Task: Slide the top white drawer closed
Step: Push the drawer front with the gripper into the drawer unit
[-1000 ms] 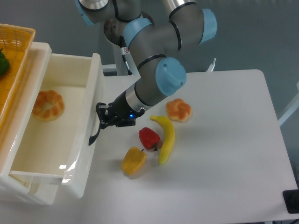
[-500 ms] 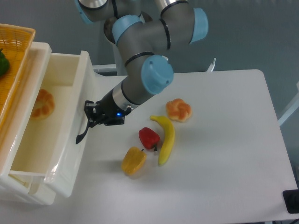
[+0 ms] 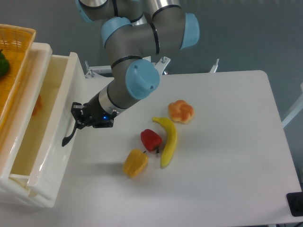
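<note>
The gripper (image 3: 77, 117) is pressing against the top white drawer (image 3: 56, 142) front with its closed fingers; the drawer is standing partly open.

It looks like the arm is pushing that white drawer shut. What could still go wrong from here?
The gripper presses on the top drawer's front with its closed fingers. If the jaws slip off that glossy front, the push is lost, and the drawer is not yet shut. The push lands near the middle of the long front, but the drawer might still twist and jam. An orange shape inside, blurred here, may slide about.
</note>
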`<state>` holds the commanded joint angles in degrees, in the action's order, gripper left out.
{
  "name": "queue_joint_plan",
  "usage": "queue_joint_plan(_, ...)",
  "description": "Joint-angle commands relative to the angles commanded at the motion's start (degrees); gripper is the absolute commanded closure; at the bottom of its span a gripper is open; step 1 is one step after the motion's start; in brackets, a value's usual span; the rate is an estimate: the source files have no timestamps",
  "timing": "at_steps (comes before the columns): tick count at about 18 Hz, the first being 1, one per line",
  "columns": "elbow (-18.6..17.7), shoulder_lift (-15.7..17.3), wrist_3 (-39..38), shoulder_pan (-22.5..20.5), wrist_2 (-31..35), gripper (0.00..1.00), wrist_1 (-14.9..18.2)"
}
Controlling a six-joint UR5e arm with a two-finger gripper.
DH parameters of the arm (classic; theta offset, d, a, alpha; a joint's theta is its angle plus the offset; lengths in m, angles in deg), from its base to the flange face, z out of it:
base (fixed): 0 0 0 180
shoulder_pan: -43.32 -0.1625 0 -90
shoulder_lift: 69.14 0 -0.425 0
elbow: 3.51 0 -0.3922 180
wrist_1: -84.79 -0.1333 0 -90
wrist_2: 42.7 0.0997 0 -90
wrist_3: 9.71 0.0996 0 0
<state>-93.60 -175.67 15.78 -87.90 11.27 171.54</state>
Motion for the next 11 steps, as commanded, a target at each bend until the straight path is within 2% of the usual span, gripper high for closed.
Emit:
queue_joint_plan(9, 0.17, 0.0, -1.67, 4.04, 0.26, 1.0, -0.09)
queue_joint_plan(11, 0.18, -0.09, -2.02, 4.66, 0.35, 1.0, -1.22)
